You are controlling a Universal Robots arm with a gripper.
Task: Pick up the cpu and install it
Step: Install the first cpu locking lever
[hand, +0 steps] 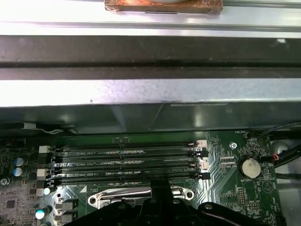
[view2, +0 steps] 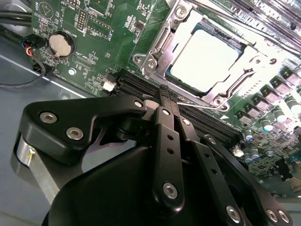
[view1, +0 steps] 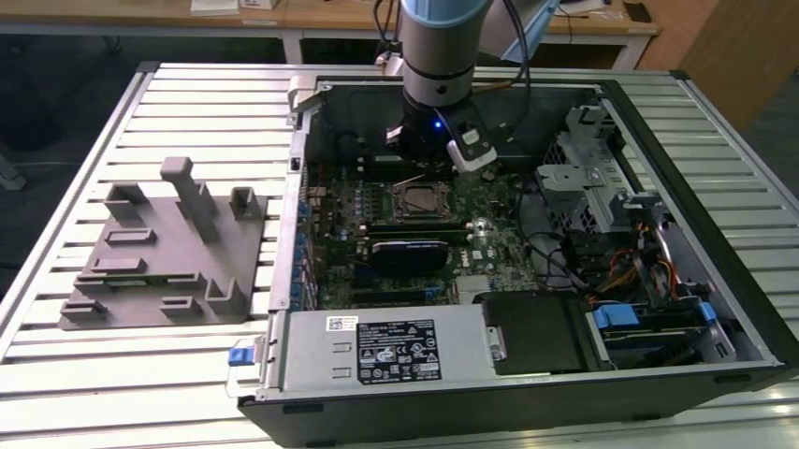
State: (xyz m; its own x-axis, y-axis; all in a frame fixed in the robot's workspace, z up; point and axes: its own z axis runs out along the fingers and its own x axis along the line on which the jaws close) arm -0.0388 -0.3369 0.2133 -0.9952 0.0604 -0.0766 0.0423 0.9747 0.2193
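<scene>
Pale silver-white square cpu [view2: 203, 60], seemingly seated in socket

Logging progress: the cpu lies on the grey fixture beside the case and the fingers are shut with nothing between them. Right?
Not quite. The cpu already sits in the motherboard socket, as the second wrist view shows; the fingers are shut and empty.

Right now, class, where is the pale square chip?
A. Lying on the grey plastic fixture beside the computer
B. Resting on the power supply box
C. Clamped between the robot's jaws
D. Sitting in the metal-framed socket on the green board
D: in the second wrist view the chip lies flat inside the socket frame on the green board, beyond the gripper.
</scene>
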